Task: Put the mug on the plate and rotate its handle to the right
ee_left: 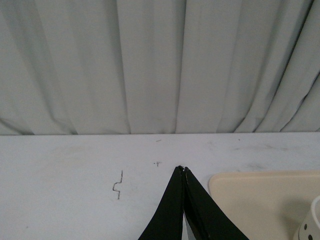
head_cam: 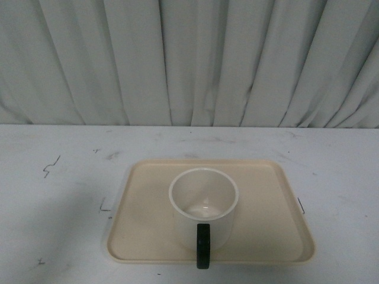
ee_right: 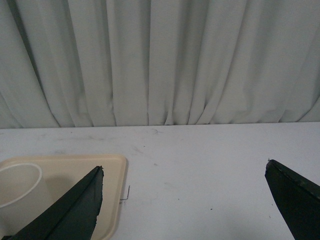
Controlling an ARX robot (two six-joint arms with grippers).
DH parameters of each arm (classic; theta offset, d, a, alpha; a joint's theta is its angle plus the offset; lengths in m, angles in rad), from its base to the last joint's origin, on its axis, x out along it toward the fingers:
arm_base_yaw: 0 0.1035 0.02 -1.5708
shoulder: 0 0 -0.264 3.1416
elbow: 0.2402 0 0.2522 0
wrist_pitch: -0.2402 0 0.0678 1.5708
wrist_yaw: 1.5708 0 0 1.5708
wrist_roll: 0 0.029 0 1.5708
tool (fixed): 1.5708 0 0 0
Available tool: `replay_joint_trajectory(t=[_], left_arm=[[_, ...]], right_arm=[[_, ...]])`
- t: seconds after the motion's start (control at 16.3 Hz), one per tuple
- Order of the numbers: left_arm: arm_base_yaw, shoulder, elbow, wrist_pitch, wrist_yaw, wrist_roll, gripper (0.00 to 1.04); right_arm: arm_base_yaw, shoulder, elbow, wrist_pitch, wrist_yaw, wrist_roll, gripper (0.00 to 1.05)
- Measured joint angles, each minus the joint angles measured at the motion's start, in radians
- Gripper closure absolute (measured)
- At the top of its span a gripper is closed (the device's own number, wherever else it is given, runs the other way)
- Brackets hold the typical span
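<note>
On the far left of the white table (head_cam: 59, 236) there is a small pen squiggle (head_cam: 52, 165), well apart from everything else. Behind the table hangs a pale pleated curtain (head_cam: 189, 59).

My left pincer (ee_left: 183, 169) is clenched on nothing: its two black fingers (ee_left: 167, 215) meet at the tips above bare tabletop, just beside the plate's left far corner. It grips neither mug nor plate. From that wrist I catch only a sliver of the mug's side, white with black dots.

Next comes the plate (head_cam: 136, 231), beige and lying flat in the middle of the table. The mug (head_cam: 220, 232) stands upright on it, mouth up and empty inside, near the middle and a little toward my edge. The handle (head_cam: 203, 245) points straight at me and reaches out over the plate's near rim; it is not turned to the right.

My right pincer (ee_right: 184, 166) is spread wide and grasps nothing. One finger (ee_right: 75, 212) hangs over the plate's right edge and the other is far out over bare table. The mug shows beyond the nearer finger, apart from it. Neither arm appears in the front view.
</note>
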Motion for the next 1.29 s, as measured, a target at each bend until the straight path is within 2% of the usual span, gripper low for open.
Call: replay_joint_trajectory(t=[0.06,0.18,0.24,0.31,0.92,1.29], left_arm=[[0.014,-0.017,-0.036,0.075,0.01,0.0,1.03],[0.036,-0.079,-0.088,-0.016,0.033,0.0,1.03],[0.087,-0.146,-0.1,-0.057,0.102,0.0,1.03],[0.122,-0.213,-0.1,-0.093,0.101,-0.001,1.03],[0.117,-0.659,-0.13,-0.5,0.117,-0.001,1.03],[0.117,-0.82,-0.13,-0.658,0.117,-0.001,1.03]], right_arm=[[0.0,0.0,0.0,0.0,0.0,0.0,0.06],[0.0,0.0,0.0,0.0,0.0,0.0,0.06],[0.0,0.0,0.0,0.0,0.0,0.0,0.06],[0.0,0.0,0.0,0.0,0.0,0.0,0.06],[0.0,0.0,0.0,0.0,0.0,0.0,0.06],[0.0,0.0,0.0,0.0,0.0,0.0,0.06]])
